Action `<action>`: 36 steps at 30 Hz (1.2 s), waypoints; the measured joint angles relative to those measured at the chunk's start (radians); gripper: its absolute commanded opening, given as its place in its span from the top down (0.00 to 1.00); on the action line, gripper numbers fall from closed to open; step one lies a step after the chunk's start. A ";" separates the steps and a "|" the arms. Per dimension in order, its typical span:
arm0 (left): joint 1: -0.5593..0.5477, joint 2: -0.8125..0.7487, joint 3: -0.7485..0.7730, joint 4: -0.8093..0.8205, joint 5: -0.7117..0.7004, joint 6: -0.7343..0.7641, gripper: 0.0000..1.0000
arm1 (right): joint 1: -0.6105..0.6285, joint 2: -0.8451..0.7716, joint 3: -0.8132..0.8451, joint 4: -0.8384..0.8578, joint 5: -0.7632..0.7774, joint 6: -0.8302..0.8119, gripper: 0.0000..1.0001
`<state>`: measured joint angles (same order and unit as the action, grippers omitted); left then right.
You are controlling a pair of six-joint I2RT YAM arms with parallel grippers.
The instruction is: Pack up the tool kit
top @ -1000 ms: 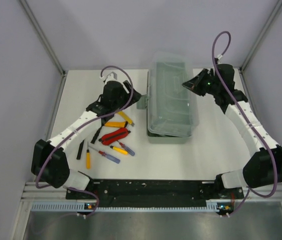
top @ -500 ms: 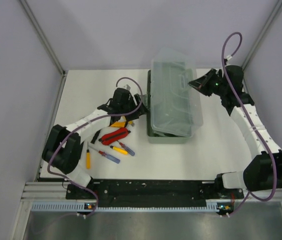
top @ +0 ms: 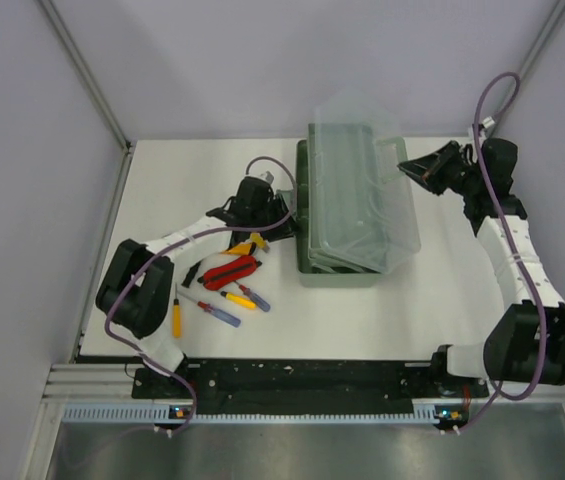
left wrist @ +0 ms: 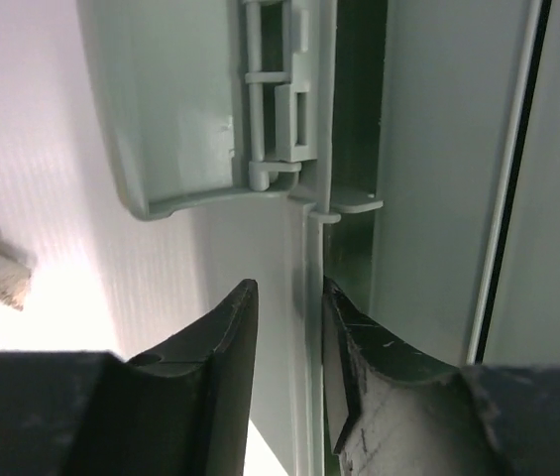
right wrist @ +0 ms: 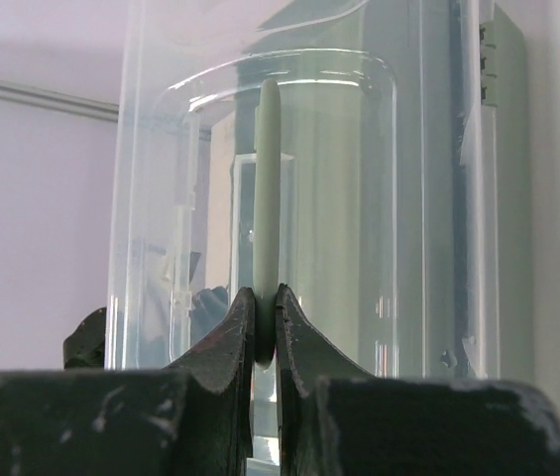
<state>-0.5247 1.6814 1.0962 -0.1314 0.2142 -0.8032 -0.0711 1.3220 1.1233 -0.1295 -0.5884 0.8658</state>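
Note:
The grey-green toolbox (top: 340, 276) stands mid-table with its translucent lid (top: 362, 195) raised and tilted to the right. My right gripper (top: 409, 166) is shut on the lid's pale green handle (right wrist: 269, 188), which is pinched between the jaws (right wrist: 265, 297). My left gripper (top: 284, 222) is at the box's left side, its jaws narrow and straddling the rim (left wrist: 311, 258). The right finger lies against the inner face, and a sliver of room shows by the left finger (left wrist: 240, 317). Red-handled pliers (top: 230, 272), a yellow knife (top: 249, 245) and several screwdrivers (top: 224, 314) lie left of the box.
A grey-green side latch (left wrist: 190, 149) sticks out from the box just ahead of my left fingers. A yellow screwdriver (top: 176, 318) and small black tools (top: 193, 270) lie nearer the left arm's base. Walls enclose the table on three sides.
The right gripper has moved right, swinging the lid further open. The left gripper has moved from above the tools to the box's left rim, and its jaws have narrowed.

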 measured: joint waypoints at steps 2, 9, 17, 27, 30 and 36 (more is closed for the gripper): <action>-0.002 0.019 0.015 0.006 0.009 0.001 0.84 | -0.021 0.004 -0.004 0.011 -0.025 0.003 1.00; -0.007 0.041 0.066 -0.028 -0.034 0.014 1.00 | -0.056 0.030 -0.004 0.042 -0.082 0.011 1.00; 0.046 0.041 0.079 -0.052 -0.058 0.035 1.00 | -0.093 0.090 0.017 0.081 -0.147 0.037 1.00; 0.163 0.038 0.086 -0.066 -0.054 0.108 0.97 | -0.110 0.161 0.023 0.158 -0.136 0.070 1.00; 0.177 0.038 0.086 -0.067 -0.039 0.126 0.86 | -0.114 0.169 0.022 0.158 -0.119 0.070 1.00; 0.184 0.038 0.086 -0.069 -0.029 0.122 0.74 | -0.120 0.167 -0.005 0.168 -0.089 0.062 1.00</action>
<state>-0.3408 1.7195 1.1820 -0.2005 0.1856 -0.6815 -0.1913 1.4895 1.1187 0.0387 -0.6777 0.9279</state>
